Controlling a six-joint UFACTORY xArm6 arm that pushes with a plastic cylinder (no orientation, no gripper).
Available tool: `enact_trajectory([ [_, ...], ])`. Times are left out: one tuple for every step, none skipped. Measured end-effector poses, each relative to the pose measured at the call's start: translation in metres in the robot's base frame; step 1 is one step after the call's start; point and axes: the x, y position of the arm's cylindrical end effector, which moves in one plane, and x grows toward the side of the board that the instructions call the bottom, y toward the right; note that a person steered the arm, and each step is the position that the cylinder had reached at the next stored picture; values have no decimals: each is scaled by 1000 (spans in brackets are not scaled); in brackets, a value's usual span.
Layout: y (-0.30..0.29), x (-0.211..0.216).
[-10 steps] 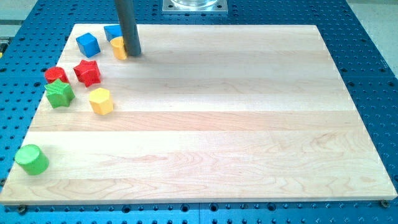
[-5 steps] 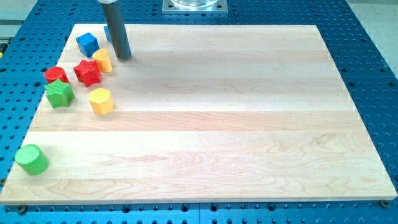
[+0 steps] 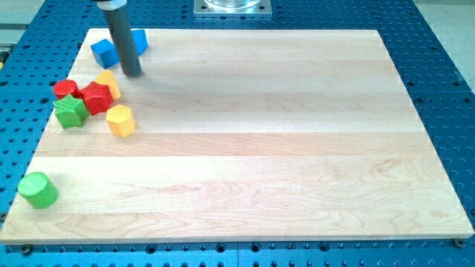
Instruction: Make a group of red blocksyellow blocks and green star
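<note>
Where the wooden board (image 3: 252, 163) comes nearest, a green cylinder (image 3: 38, 190) stands alone. Farther back, yellow hexagonal block (image 3: 120, 120), green star (image 3: 71, 111), red star (image 3: 96, 98), red block (image 3: 65, 89) and second yellow block (image 3: 107, 81) cluster together. My tip (image 3: 132, 73), a bare rod gripping nothing, rests just beyond them; two blue blocks (image 3: 105, 52) (image 3: 139, 40) lie farthest.

Lab or robotics test cell, by the look of it. Pale wooden board bench (image 3: 252, 148) laid on a blue perforated metal base plate with a regular grid of mounting holes (image 3: 438, 67). Square grey metal mounting flange (image 3: 232, 7) at the view's top edge. Small bright painted toy blocks (image 3: 89, 93) clustered near the view's left, typical of a manipulation rig.
</note>
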Motion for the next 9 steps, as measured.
enact_trajectory([
  [-17, 10],
  [-11, 38],
  [60, 56],
  [59, 21],
  [-11, 20],
  [-72, 22],
  [-103, 39],
  [-69, 83],
  [-6, 123],
])
